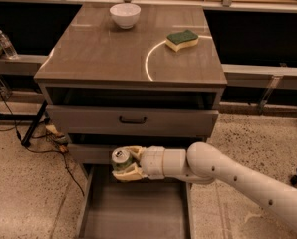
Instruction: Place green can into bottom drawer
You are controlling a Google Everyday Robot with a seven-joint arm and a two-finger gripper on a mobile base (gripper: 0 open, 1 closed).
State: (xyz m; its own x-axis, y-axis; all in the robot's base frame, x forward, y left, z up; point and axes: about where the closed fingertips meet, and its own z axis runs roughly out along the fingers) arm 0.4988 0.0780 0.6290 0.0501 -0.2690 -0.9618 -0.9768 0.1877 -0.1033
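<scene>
The gripper (pixel 122 165) is closed around the single green can (pixel 120 157), one cream finger above it and one below, so the can is pinched upright with its silver top showing. Can and gripper hang over the back end of the pulled-out bottom drawer (pixel 133 210), just in front of the cabinet (pixel 88 59). On the cabinet top sit one white bowl (pixel 125 15) and one green sponge (pixel 182 39). One water bottle (pixel 6 44) stands at far left.
</scene>
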